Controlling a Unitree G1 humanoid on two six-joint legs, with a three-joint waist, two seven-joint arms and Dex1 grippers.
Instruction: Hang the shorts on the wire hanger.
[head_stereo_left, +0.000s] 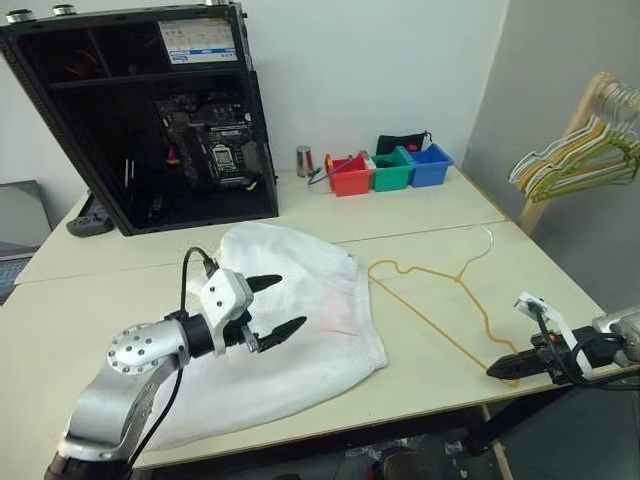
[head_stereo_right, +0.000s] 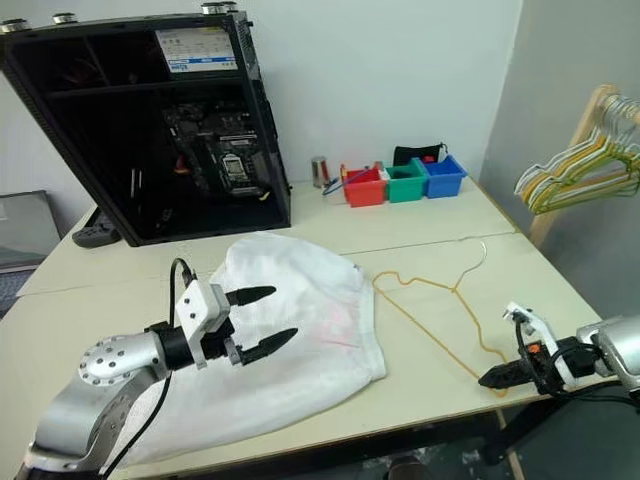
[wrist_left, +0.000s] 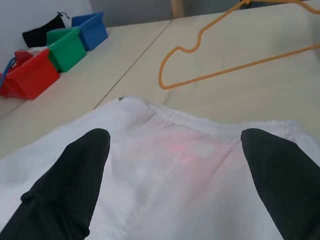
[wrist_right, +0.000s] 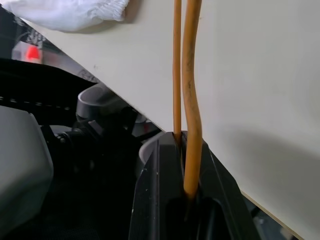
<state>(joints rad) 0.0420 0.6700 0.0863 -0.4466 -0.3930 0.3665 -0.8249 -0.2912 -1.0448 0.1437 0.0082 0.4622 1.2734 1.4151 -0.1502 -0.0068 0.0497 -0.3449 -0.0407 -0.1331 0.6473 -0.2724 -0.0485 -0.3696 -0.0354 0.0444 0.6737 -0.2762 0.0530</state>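
The white shorts (head_stereo_left: 330, 275) lie spread and wrinkled on the table, with a faint pink patch near the waistband (wrist_left: 192, 150). My left gripper (head_stereo_left: 291, 302) hovers open just above them, with nothing between its black fingers (wrist_left: 75, 175). To the right of the shorts, the thin orange-gold wire hanger (wrist_left: 235, 69) is held up off the table at its near corner, its silvery hook (head_stereo_left: 488, 238) pointing away from me. At the table's front right edge my right gripper (head_stereo_left: 498, 370) is shut on the hanger's near corner (wrist_right: 191, 75).
An open black computer case (head_stereo_left: 150, 110) stands at the back left. Red (head_stereo_left: 350, 177), green (head_stereo_left: 392, 170) and blue (head_stereo_left: 430, 165) bins and a metal cylinder (head_stereo_left: 304, 160) sit at the back. A wooden rack with a bunch of hangers (head_stereo_left: 580, 150) stands off the table's right side.
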